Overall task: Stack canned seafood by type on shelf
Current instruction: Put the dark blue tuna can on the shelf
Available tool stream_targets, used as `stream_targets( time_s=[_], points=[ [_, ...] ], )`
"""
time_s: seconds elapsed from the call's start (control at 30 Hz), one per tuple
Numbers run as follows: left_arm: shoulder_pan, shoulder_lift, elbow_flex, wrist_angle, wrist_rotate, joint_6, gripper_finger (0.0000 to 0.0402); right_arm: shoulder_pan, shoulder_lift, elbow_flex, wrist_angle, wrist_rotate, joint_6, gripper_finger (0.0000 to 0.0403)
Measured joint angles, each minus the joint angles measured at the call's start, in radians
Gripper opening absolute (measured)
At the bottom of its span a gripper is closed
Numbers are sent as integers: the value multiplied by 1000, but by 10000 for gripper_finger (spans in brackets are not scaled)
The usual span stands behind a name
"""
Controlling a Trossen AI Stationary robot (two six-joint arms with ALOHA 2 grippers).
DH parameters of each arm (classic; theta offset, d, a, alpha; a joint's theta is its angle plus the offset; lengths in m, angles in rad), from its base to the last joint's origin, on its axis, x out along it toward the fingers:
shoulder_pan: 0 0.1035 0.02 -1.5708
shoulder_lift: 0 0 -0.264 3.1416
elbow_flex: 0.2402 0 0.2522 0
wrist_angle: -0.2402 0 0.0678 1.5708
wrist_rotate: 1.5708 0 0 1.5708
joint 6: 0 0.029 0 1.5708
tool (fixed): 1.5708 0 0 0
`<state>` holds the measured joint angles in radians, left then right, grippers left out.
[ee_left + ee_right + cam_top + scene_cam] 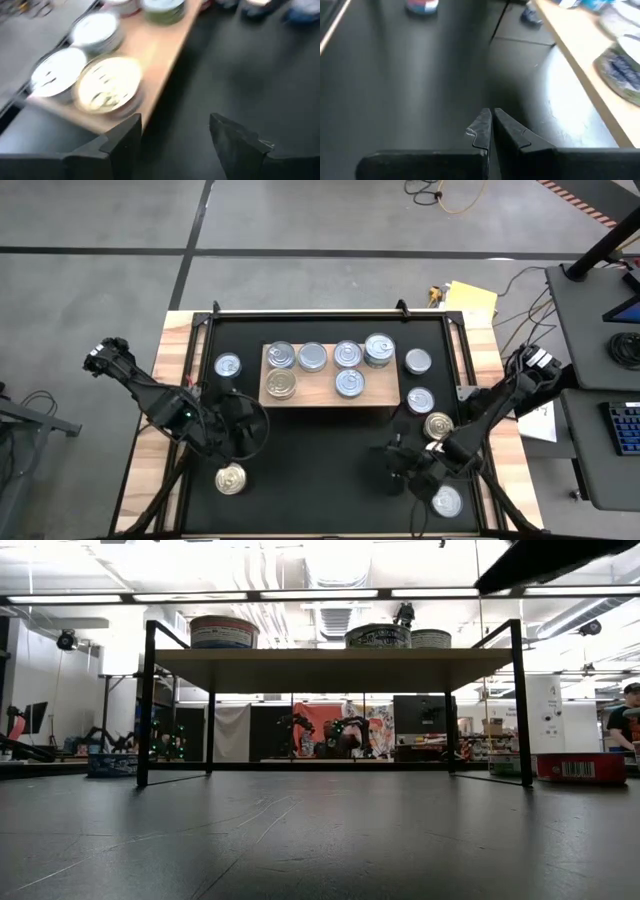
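Note:
The light-wood shelf (pixel 322 396) stands at the mat's middle rear and carries several tins (pixel 312 357), one of them gold-lidded (pixel 281 384) at its near left corner. Loose tins rest on the mat: one left of the shelf (pixel 227 365), three to its right (pixel 421 400), a gold one near left (pixel 231 478) and a silver one near right (pixel 446 501). My left gripper (pixel 175 137) hovers open over the mat just short of the shelf's near left corner (pixel 107 90), with nothing between its fingers. My right gripper (pixel 488 127) is shut and empty above the mat, near right of the shelf (pixel 580 55).
The black mat (pixel 320 480) has bare room between the two arms in front of the shelf. The shelf stands on thin black legs (pixel 143 705), with open space beneath it. Desks and cables lie beyond the table's right edge (pixel 600 330).

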<state>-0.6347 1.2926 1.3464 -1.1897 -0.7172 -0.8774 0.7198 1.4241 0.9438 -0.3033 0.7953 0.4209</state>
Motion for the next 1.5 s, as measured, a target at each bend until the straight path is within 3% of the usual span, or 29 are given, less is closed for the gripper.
stream_targets(
  time_s=[0.23, 0.4, 0.6, 0.87, 1.1, 1.5],
  points=[
    [16, 0, -41, -183, -69, -136, 174, -180, -22, 0, 2, -246, -213, 9],
    [47, -1, -97, -185, -73, -132, 136, -282, -72, -21, 33, -349, -363, 9],
    [97, -25, -163, -186, -44, -65, 80, -386, -178, -78, 145, -582, -483, 9],
    [137, -96, -227, -171, 68, -17, 5, -406, -364, -87, 108, -587, -417, 9],
    [178, -139, -255, -68, 161, 118, 0, -406, -476, -93, 99, -583, -288, 9],
    [309, -147, -290, -119, 231, 220, 0, -406, -443, -93, 98, -523, -245, 9]
  ],
)
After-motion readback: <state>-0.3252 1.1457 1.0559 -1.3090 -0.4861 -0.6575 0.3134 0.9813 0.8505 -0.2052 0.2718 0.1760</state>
